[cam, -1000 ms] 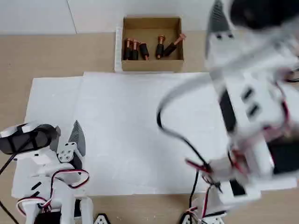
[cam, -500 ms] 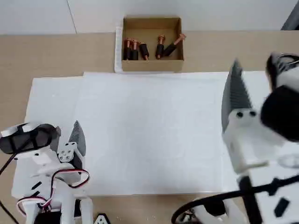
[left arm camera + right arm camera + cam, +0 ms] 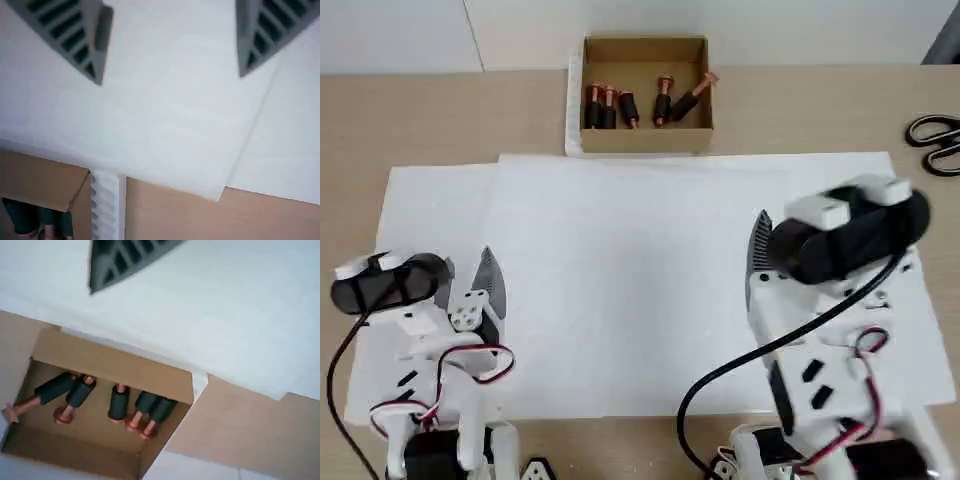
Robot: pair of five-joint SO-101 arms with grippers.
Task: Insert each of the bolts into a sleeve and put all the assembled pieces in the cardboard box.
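Sitting at 12 o'clock on the desk (image 3: pixel 440 110), the cardboard box (image 3: pixel 645 142) holds five assembled pieces (image 3: pixel 608 106), each a copper bolt (image 3: pixel 665 82) pushed into a black sleeve (image 3: pixel 662 108). Three lie close together toward the box's 9 o'clock wall, roughly parallel with their heads toward 12 o'clock. Two lie toward the 3 o'clock wall, and the outer one is tilted with its head over that wall. Every piece I can count is in the box, so by my judgement the filling is done or very nearly so.

That would explain how the arms stand. The left gripper (image 3: pixel 169 75) is at about 8 o'clock over the white sheet (image 3: pixel 620 280), with its fingers spread wide apart and nothing between them. The right gripper (image 3: pixel 760 252) is at about 4 o'clock over the same sheet, well apart from the box. Whether it is apart or together I cannot tell, though its wrist view looks across at the box and shows nothing held. The left seems parked and the right is still drawing back, neither set for a grasp. A pair of scissors (image 3: pixel 935 140) lies on the desk at 2 o'clock, just off the sheet and away from the work.
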